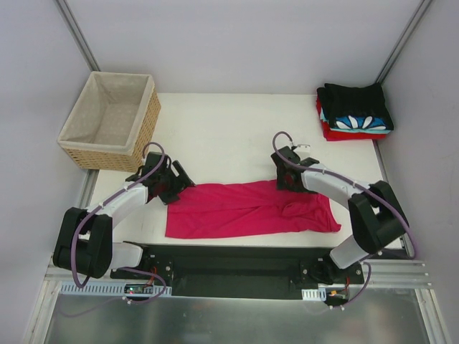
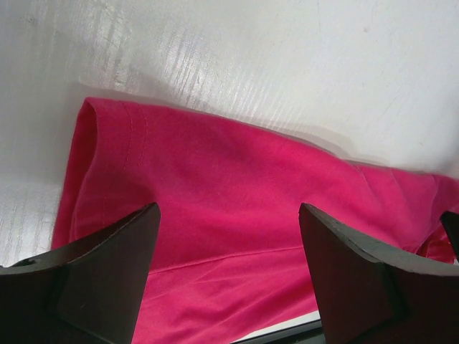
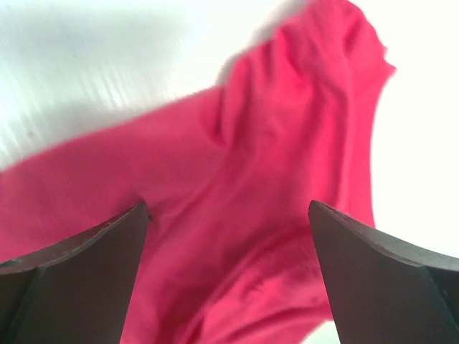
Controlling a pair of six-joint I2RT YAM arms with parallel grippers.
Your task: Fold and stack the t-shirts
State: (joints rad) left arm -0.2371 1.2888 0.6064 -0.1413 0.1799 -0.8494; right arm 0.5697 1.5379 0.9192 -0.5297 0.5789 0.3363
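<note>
A crimson-pink t-shirt (image 1: 247,209) lies folded lengthwise in a long strip across the near middle of the white table (image 1: 229,136). My left gripper (image 1: 174,185) is open just above the strip's far left corner; the cloth (image 2: 237,208) fills the space between its fingers. My right gripper (image 1: 285,180) is open above the strip's far edge, right of middle, over wrinkled cloth (image 3: 272,179). Neither holds anything. A stack of folded shirts (image 1: 355,111), black on top, blue-white patterned below, red at the bottom, sits at the far right corner.
A woven wicker basket (image 1: 111,118) with beige lining stands at the far left corner. The table's near edge runs just below the pink shirt. Grey walls close in the back and sides.
</note>
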